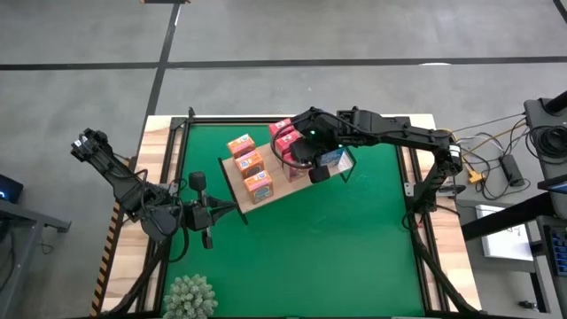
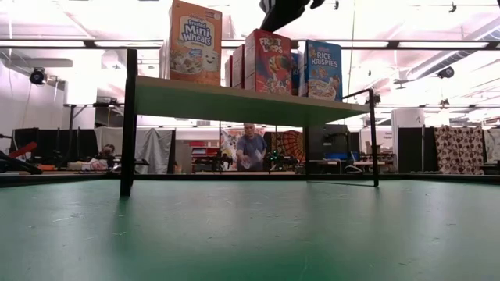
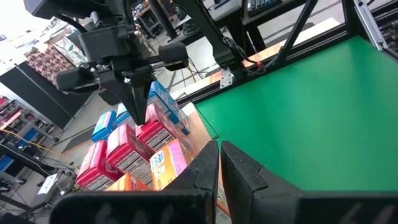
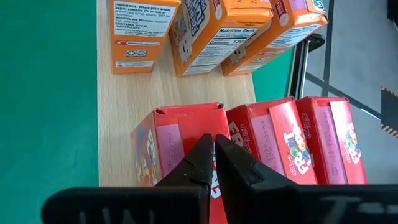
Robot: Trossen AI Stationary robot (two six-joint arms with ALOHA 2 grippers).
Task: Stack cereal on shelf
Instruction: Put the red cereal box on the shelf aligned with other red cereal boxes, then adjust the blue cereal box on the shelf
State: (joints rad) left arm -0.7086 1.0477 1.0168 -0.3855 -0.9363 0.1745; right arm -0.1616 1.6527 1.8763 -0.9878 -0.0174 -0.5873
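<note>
Cereal boxes (image 1: 252,167) stand on the shelf (image 1: 232,180) at the green worktop's (image 1: 337,248) middle in the high view; a fuzzy plant (image 1: 189,297) sits well apart. The right gripper (image 1: 301,152), clenched and empty, hovers over the pink-red boxes (image 4: 249,143). In the left wrist view, the left gripper (image 3: 219,163) is clenched, empty, beside the shelf.

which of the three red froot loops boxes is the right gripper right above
The red box at the end of the row, beside bare shelf. The shut right gripper hangs over its top edge; the other two red boxes stand clear.
</note>
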